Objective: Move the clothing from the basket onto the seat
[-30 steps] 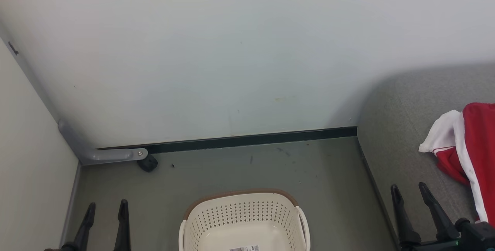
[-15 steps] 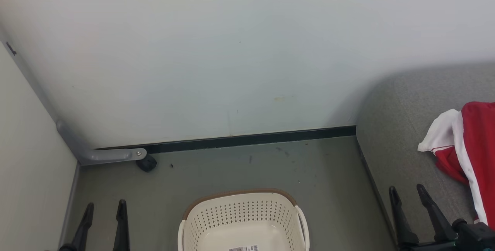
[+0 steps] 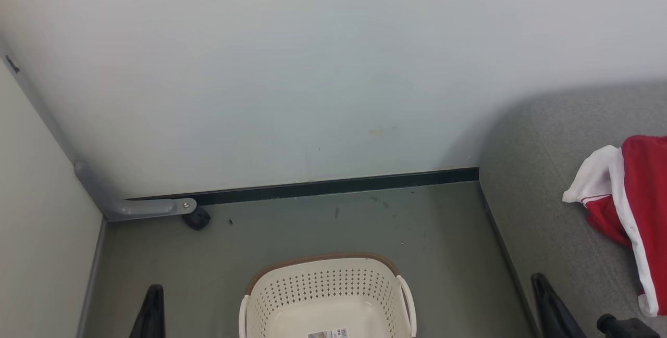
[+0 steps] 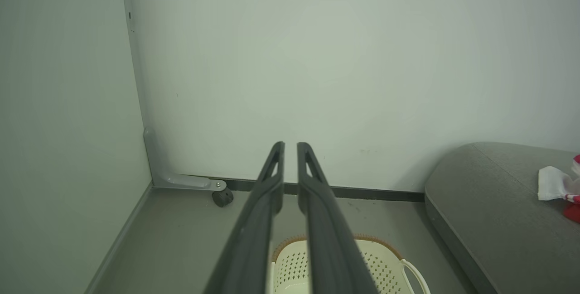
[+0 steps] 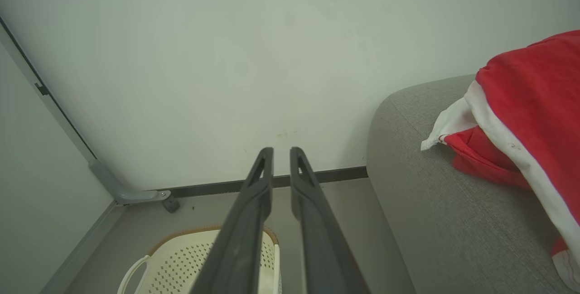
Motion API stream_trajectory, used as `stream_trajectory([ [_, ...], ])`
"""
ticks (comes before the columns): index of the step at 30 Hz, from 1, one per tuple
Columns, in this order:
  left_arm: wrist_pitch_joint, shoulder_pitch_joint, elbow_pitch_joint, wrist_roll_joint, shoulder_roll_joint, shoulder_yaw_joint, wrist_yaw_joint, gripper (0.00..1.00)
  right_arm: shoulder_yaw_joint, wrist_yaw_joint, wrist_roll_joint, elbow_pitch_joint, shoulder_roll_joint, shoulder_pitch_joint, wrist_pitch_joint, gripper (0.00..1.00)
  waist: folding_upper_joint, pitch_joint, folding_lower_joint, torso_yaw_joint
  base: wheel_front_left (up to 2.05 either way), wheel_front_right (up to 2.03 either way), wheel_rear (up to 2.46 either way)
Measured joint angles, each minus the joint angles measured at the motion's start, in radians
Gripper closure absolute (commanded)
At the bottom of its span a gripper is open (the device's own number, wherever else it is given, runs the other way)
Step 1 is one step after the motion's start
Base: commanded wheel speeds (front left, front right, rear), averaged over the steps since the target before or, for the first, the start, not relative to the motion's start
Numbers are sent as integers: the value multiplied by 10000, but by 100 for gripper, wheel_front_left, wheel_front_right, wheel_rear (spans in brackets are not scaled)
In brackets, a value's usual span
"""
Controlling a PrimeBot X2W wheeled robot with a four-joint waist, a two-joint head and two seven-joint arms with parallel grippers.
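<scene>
Pale wall [image 3: 312, 67], grey floor [image 3: 312, 228], grey bracket [image 3: 151, 207] w/ black caster [image 3: 197, 219], dark skirting [image 3: 338, 188]

Each tool ends in two long, slim fingers of matte dark grey, tapering to rounded tips with a narrow slot cut near the end, seen on the left tool [image 4: 290, 145] and the right tool [image 5: 281, 151].

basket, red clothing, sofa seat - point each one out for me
basket [image 3: 323, 288], head view, perforated back wall
clothing [image 5: 530, 90], right wrist view, red fabric
seat [image 4: 489, 212], left wrist view, bare grey cushion
</scene>
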Motion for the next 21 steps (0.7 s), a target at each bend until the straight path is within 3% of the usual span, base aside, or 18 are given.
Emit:
stream_trajectory([
  [7,180,149,284,-332,-217,56,-98,100,-92,0,301,293,180,247,142,100,0,-5,0,12,0,0,0],
  [21,754,66,577,-2002,-495,495,-368,100,-593,84,2274,435,401,87,754,100,0,-40,0,65,0,0,0],
])
